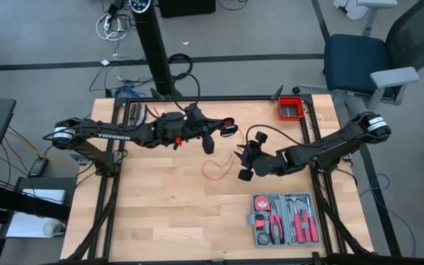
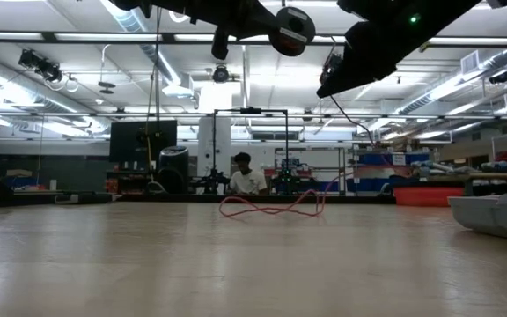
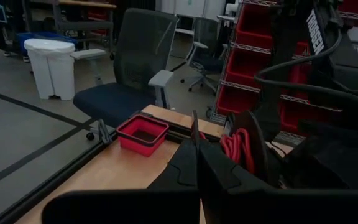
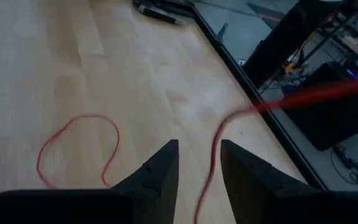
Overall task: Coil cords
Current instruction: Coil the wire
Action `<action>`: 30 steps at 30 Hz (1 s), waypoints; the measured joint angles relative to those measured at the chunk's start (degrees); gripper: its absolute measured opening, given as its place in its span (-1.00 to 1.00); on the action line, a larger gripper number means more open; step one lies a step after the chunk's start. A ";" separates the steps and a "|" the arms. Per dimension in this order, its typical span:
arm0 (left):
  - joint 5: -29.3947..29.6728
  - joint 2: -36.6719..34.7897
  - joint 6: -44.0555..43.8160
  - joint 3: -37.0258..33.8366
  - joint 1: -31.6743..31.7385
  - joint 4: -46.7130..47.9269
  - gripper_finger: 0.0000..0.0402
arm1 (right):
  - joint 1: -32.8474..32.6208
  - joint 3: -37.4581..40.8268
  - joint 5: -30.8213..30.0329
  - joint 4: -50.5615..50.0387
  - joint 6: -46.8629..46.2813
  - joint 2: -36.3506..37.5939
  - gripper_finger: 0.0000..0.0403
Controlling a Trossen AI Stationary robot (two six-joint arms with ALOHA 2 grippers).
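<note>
A thin red cord [image 1: 213, 171] lies in loose loops on the wooden table [image 1: 160, 221] near its middle and also shows in the low view [image 2: 271, 207]. From there it rises to a black spool [image 1: 228, 129], where more red cord [image 3: 236, 148] is wound. My left gripper [image 1: 210, 143] hangs high above the table's far middle, shut [image 3: 195, 163] at the spool. My right gripper [image 1: 243, 168] hovers open [image 4: 199, 163] above the loops. One strand [image 4: 211, 163] passes through the gap between its fingers, and a loop [image 4: 79, 149] lies beyond them. My left gripper pinches a thin dark disc edge [image 3: 194, 127] of the spool between its two fingers, held level. The spool is lifted clear of the table, the wound cord beside the fingers. My right gripper has the strand running between its open fingers; I cannot tell whether a finger touches it.
A grey tool case [image 1: 284, 218] with red-handled tools lies at the near right. A red bin [image 1: 291, 109] sits at the far right corner, dark tools [image 1: 140, 110] at the far left. A chair [image 1: 355, 62] and a seated person [image 2: 245, 179] are beyond the table.
</note>
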State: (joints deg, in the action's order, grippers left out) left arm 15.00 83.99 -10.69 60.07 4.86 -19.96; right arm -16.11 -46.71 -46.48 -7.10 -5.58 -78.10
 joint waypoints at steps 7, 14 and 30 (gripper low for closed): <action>0.00 0.00 1.25 0.00 -0.04 -0.30 -1.00 | 0.48 0.01 0.06 1.79 4.17 -0.75 -0.84; 1.24 0.00 0.12 -4.20 -0.11 -10.29 -1.00 | -0.42 0.01 -4.40 2.31 5.93 -0.53 -0.97; 5.33 0.02 -8.22 -13.53 0.00 -34.65 -1.00 | 7.20 0.01 1.96 8.46 11.45 -0.60 -0.99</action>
State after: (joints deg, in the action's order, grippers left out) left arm 20.34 84.01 -18.92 46.54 4.86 -54.61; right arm -8.91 -46.70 -44.52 1.37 5.87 -78.70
